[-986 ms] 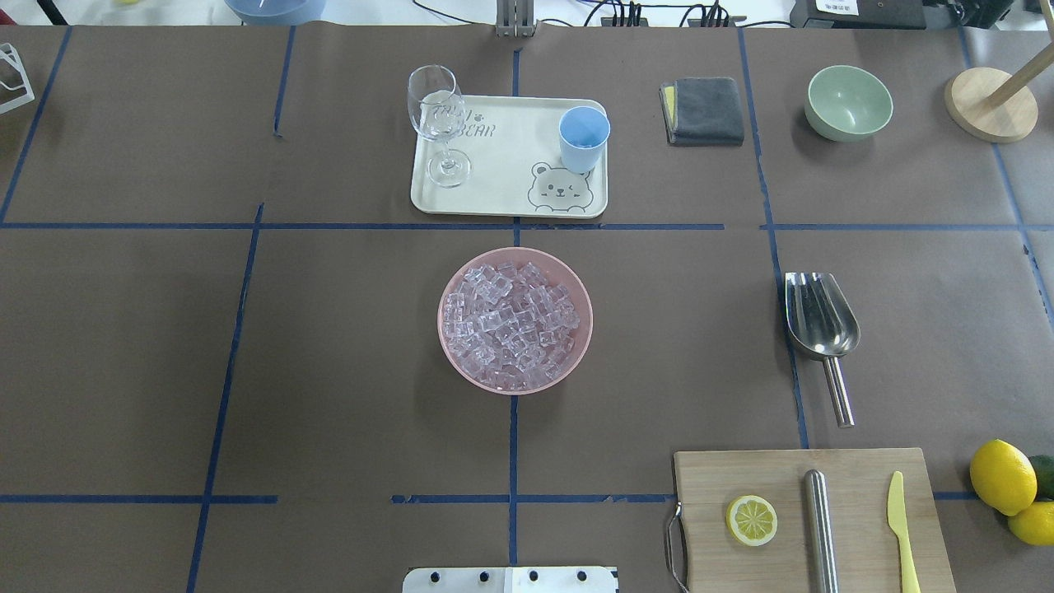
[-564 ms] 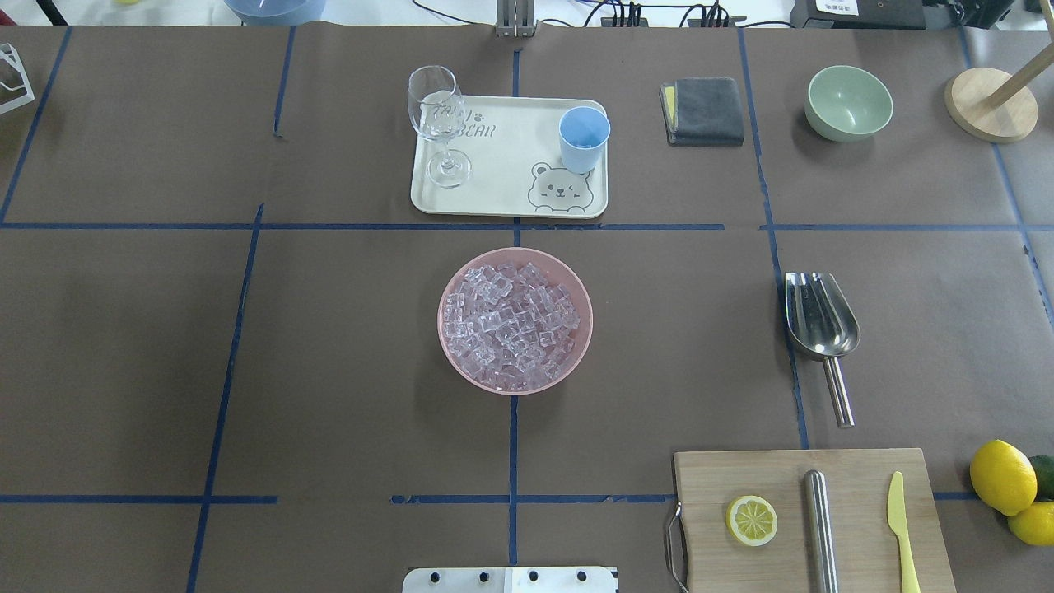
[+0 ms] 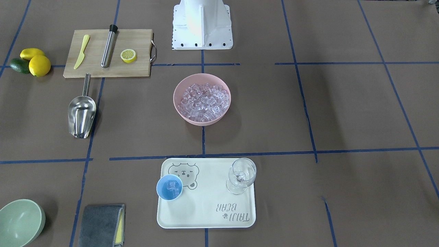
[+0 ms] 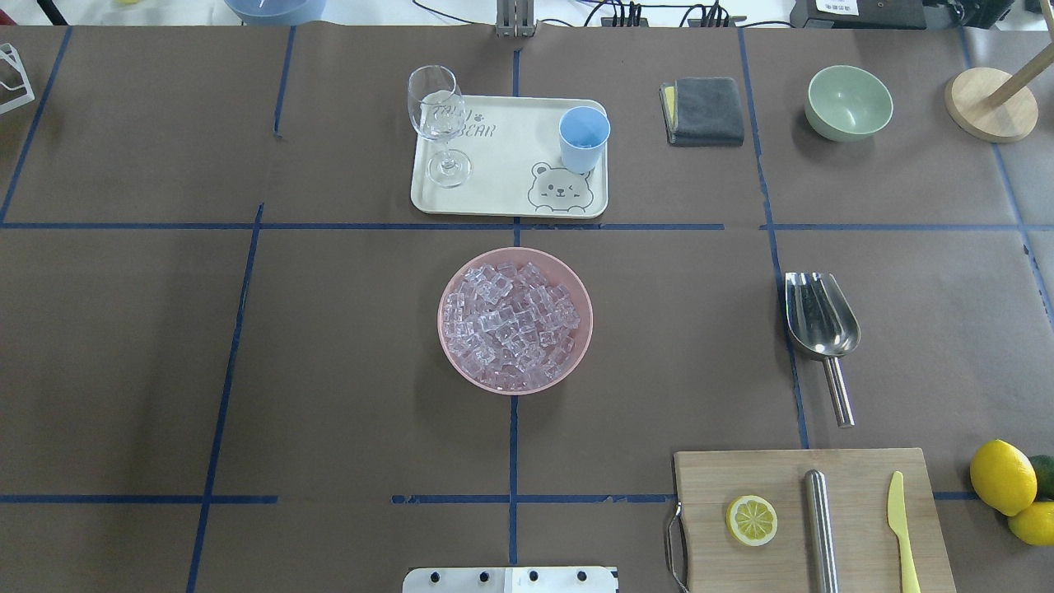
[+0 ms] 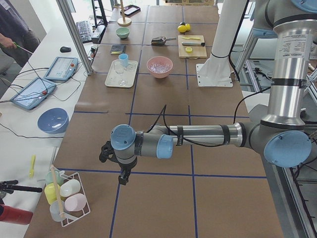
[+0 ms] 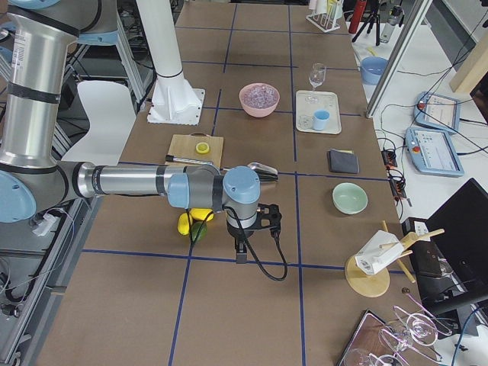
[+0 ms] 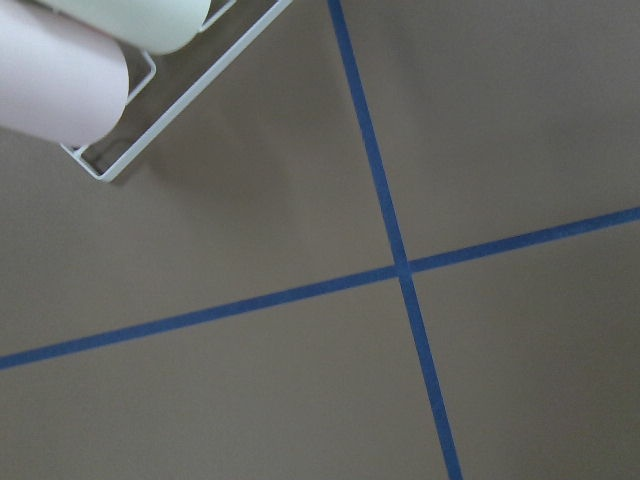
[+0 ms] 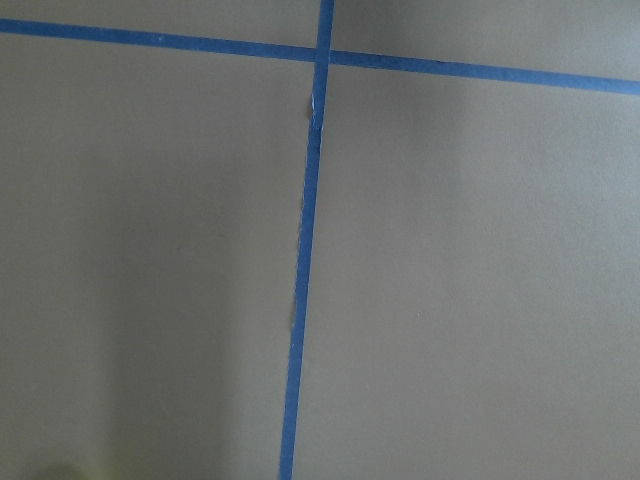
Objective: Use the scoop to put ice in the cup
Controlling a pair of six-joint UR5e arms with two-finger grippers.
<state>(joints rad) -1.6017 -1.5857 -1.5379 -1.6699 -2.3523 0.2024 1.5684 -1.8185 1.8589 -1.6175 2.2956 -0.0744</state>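
Most ice sits in bowl, cup maybe holds few cubes, scoop lies free; left gripper, right gripper parked away, both spread wide.

Ice is held in the bowl. Behind the bowl a tray is set, bearing the cup and a glass. The scoop is laid to the bowl's right, well apart.
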